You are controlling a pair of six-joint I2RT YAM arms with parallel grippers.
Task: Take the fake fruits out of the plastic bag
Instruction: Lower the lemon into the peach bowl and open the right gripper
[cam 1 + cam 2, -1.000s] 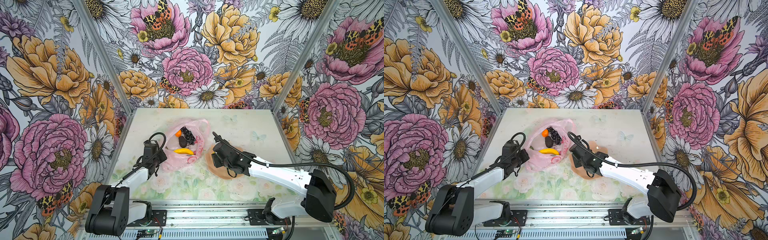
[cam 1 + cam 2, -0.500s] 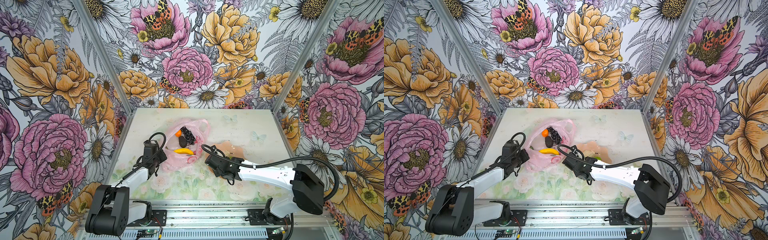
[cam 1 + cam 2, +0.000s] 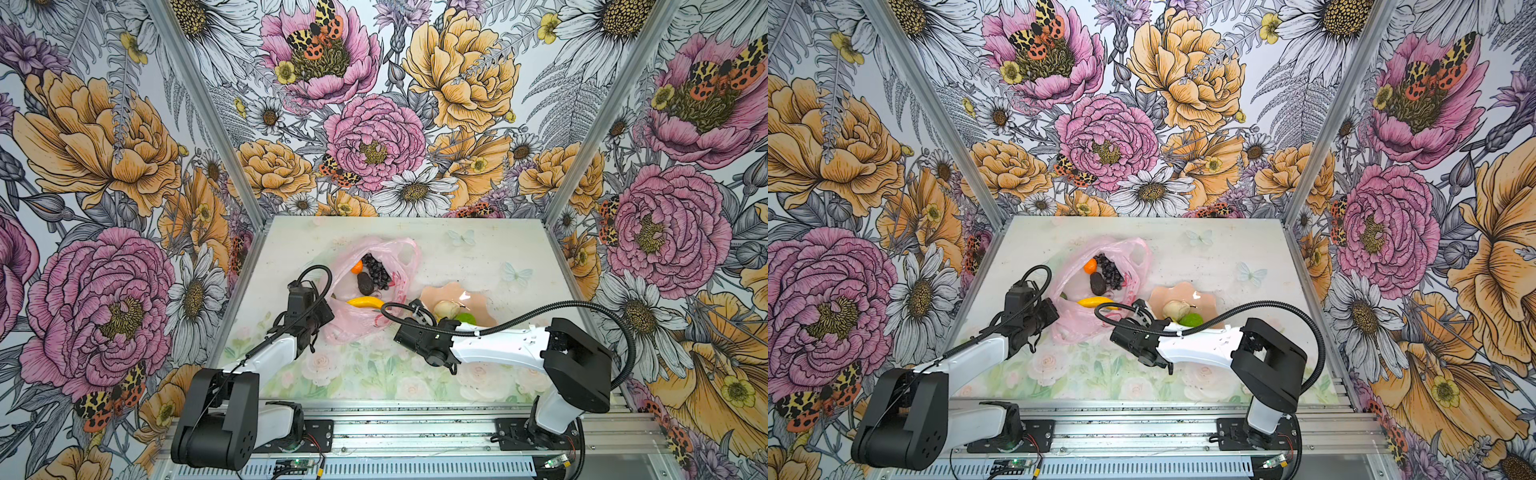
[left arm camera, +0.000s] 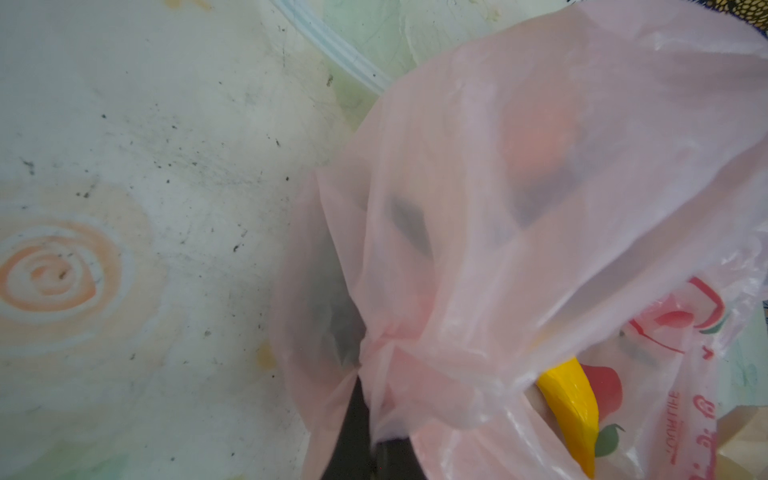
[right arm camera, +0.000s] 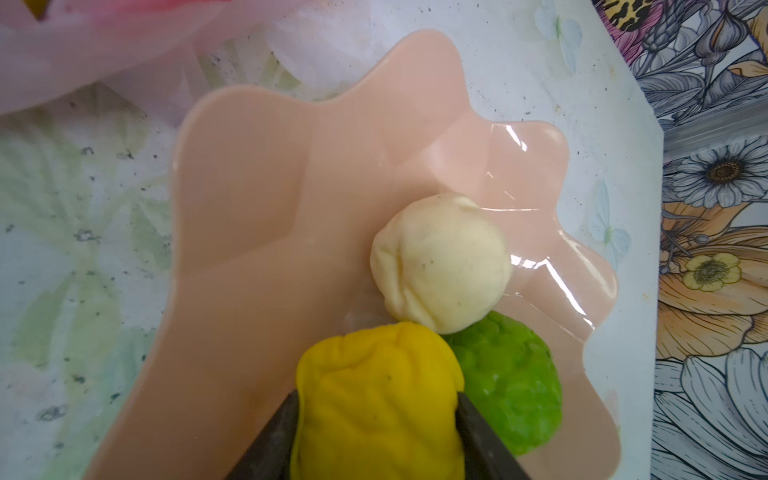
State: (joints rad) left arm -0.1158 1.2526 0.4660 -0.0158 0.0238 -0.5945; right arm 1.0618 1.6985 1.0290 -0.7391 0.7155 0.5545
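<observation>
Right gripper [image 5: 376,403], clamped on a yellow citrus [image 5: 374,374], has pulled back toward 6 o'clock, uncovering the plate [image 3: 478,300] with pear [image 3: 446,308] and green citrus [image 3: 466,318]. Left gripper [image 4: 369,415] still pinches the 8 o'clock edge of the plastic bag [image 3: 361,322].

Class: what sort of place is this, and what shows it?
Probably a robot test booth: left arm and right arm mounted on a metal rail, printed floral walls enclosing a tabletop.

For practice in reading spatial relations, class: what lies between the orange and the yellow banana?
The dark avocado lies between the orange and the banana, in the open mouth of the plastic bag; both top views show it.
</observation>
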